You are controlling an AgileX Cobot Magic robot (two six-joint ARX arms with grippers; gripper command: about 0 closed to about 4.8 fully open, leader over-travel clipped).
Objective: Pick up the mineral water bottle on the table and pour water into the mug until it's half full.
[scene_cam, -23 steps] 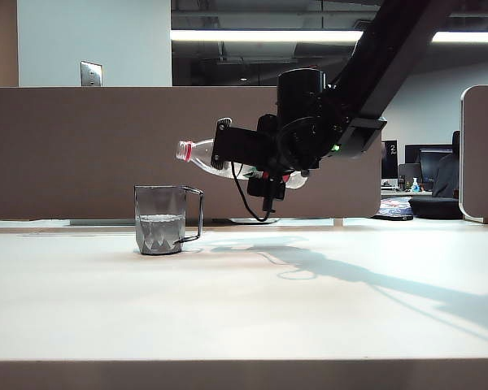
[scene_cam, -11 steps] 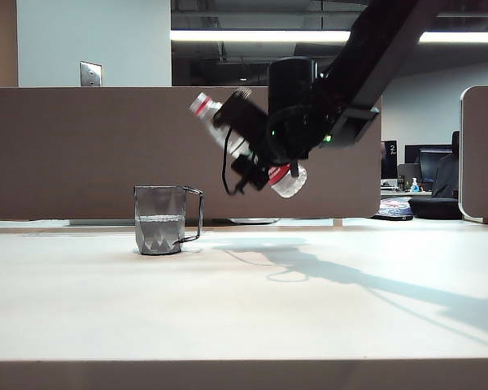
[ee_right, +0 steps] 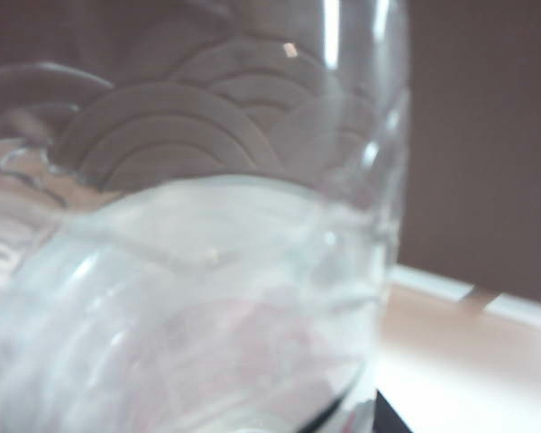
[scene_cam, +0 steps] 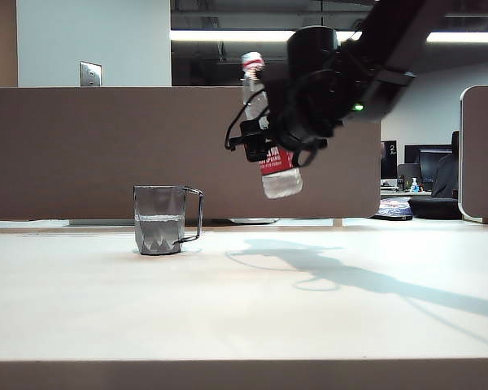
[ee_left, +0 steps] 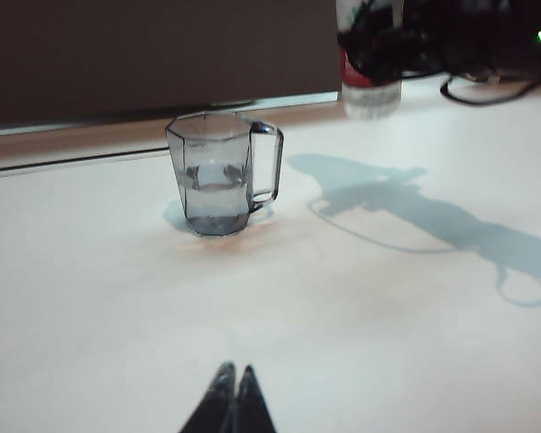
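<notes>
Right end effector (scene_cam: 270, 146), upper centre: grasping near-upright mineral water bottle (scene_cam: 275, 172). Mug (scene_cam: 161, 219), left on counter (scene_cam: 244, 309): part-filled. Left end effector (ee_left: 233, 383): clenched, bottom centre.

One mineral water bottle (scene_cam: 270, 138) is showing, hanging nearly upright in the air in the right hand (scene_cam: 281, 142), which is clamping around its labelled middle. One mug (scene_cam: 160, 219) is standing on the bench (scene_cam: 244, 309), with water (scene_cam: 159, 219) sitting in it at about half its height. One bench is carrying that single mug. Two hands are showing in all: the right one high above the bench, and the left hand (ee_left: 233, 397), its two fingers lying pressed together low over the bench surface.
</notes>
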